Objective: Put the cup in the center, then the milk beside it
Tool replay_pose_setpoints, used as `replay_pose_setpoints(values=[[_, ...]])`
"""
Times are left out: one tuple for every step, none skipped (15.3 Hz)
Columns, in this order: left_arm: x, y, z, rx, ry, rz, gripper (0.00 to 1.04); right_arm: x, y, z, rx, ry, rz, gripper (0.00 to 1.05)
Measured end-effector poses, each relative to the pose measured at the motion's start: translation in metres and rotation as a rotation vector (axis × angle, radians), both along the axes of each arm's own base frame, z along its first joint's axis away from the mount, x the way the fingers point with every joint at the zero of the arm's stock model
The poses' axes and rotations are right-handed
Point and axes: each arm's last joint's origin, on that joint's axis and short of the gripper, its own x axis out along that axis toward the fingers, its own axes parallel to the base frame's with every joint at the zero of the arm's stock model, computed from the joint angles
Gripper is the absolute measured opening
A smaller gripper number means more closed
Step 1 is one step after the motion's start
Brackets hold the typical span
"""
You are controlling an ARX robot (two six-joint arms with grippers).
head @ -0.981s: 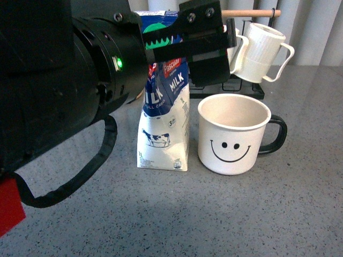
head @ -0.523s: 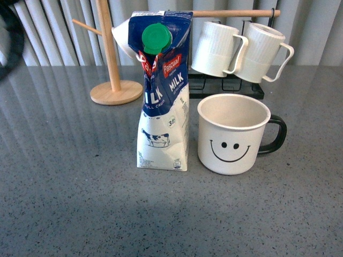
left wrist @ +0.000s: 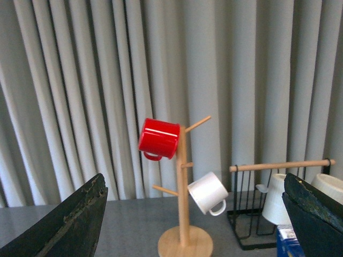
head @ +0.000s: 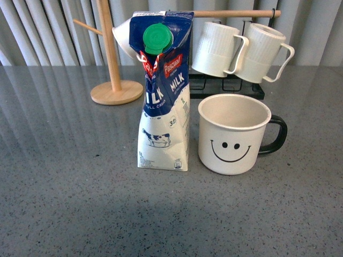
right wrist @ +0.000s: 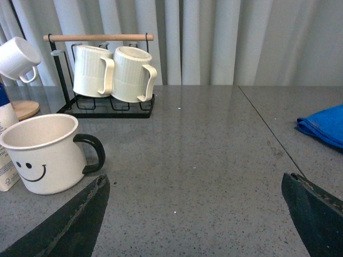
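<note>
We judge both steps done, the milk (head: pixel 163 96) standing just at nine o'clock of the cup (head: pixel 234 134), so with left gripper (left wrist: pixel 195 214) and right gripper (right wrist: pixel 195 214) both spread wide and empty, nothing remains but retreat.

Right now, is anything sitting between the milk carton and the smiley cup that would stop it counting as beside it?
No. In the front view the milk carton stands upright directly beside the smiley cup, with only a narrow strip of bare table between them. The ribbed mugs hang on the rack behind, out of the way.
</note>
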Motion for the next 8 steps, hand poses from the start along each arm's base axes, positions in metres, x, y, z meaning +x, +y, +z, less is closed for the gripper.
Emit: replay_pose_setpoints(values=[[-0.008,0.011,-0.003,0.005,0.134,0.048,0.88,0.000,0.000,0.000,0.000,0.000,0.000,0.98],[-0.017,0.020,-0.013,-0.014,0.214,0.067,0.77,0.000,0.000,0.000,0.000,0.000,0.000,0.98],[-0.026,0.027,-0.037,-0.027,0.285,0.082,0.65,0.000,0.000,0.000,0.000,0.000,0.000,0.98],[-0.029,0.029,-0.055,-0.029,0.305,0.071,0.52,0.000,0.000,0.000,0.000,0.000,0.000,0.98],[-0.032,0.031,-0.063,-0.035,0.308,0.062,0.41,0.000,0.000,0.000,0.000,0.000,0.000,0.98],[-0.035,0.033,-0.074,-0.041,0.311,0.065,0.28,0.000,0.000,0.000,0.000,0.000,0.000,0.98],[-0.038,0.035,-0.082,-0.042,0.314,0.065,0.17,0.000,0.000,0.000,0.000,0.000,0.000,0.98],[-0.042,0.042,-0.090,-0.041,0.310,0.053,0.05,0.000,0.000,0.000,0.000,0.000,0.000,0.98]])
